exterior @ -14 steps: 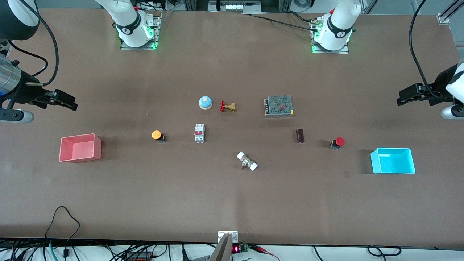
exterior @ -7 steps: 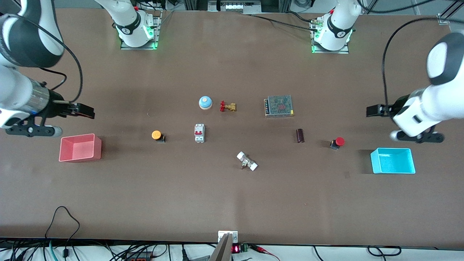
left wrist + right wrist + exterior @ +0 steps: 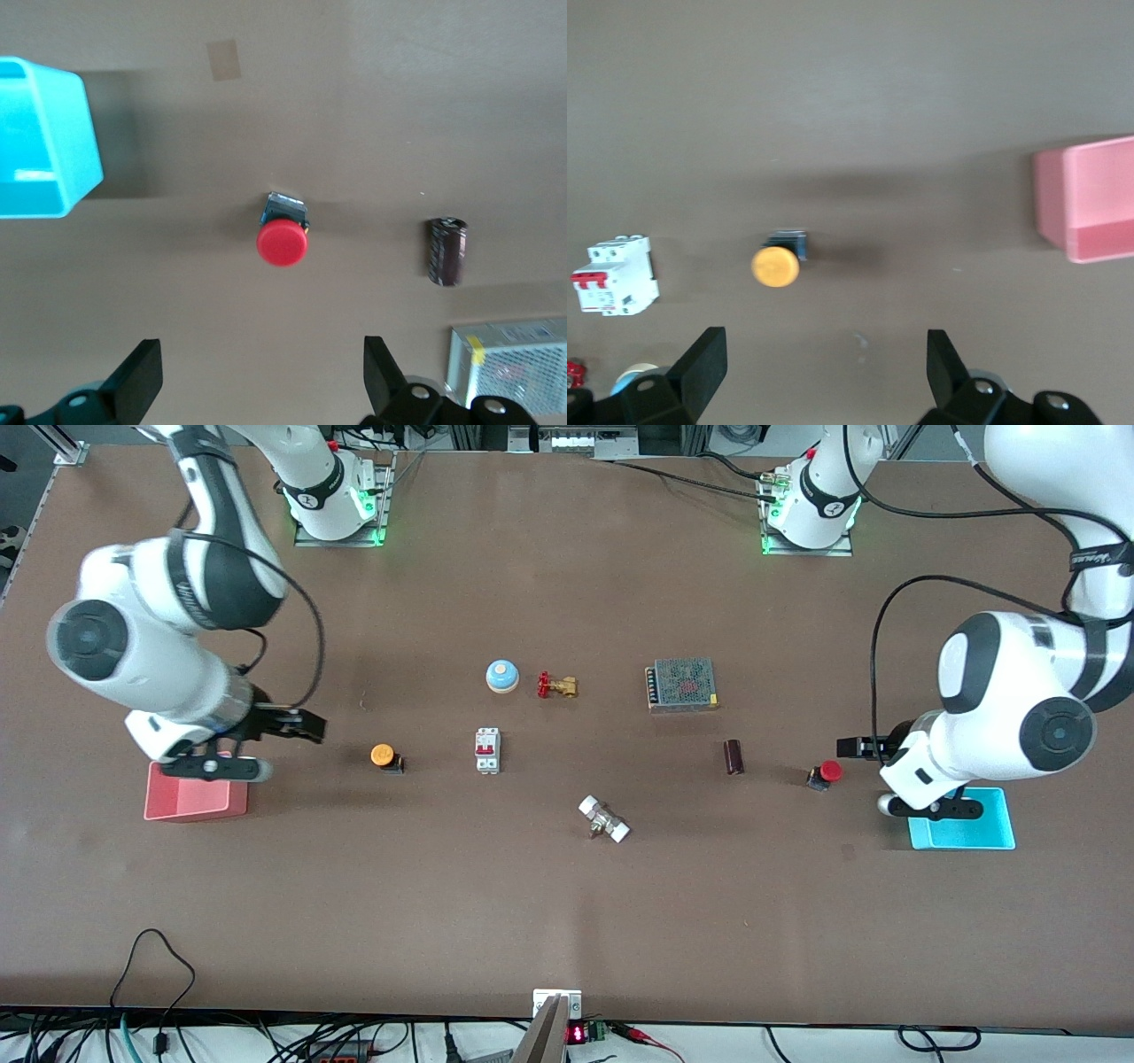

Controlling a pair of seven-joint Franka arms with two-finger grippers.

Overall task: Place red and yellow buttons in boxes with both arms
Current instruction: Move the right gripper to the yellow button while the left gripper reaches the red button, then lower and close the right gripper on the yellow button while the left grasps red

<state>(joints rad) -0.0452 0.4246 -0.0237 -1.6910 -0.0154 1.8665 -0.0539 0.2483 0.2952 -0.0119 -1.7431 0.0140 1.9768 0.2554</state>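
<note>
The red button (image 3: pixel 827 771) stands on the table beside the cyan box (image 3: pixel 967 833), toward the left arm's end. My left gripper (image 3: pixel 852 746) is open and empty over the table between that button and that box. In the left wrist view the red button (image 3: pixel 283 241) lies ahead of my open left gripper (image 3: pixel 261 356), with the cyan box (image 3: pixel 40 142) off to one side. The yellow button (image 3: pixel 384 756) stands near the pink box (image 3: pixel 190 802). My right gripper (image 3: pixel 306 726) is open and empty over the table between them. The right wrist view shows the yellow button (image 3: pixel 776 264), the pink box (image 3: pixel 1090 199) and my open right gripper (image 3: pixel 824 343).
A white circuit breaker (image 3: pixel 486 750), a blue bell (image 3: pixel 501 676), a brass valve (image 3: pixel 557 685), a grey mesh-topped unit (image 3: pixel 681 684), a dark cylinder (image 3: pixel 733 756) and a white fitting (image 3: pixel 604 819) lie about the middle of the table. The arms partly cover both boxes.
Both arms have swung in from the table's ends. The right gripper now sits between the pink box and yellow button, the left close to the red button. No object moved.
</note>
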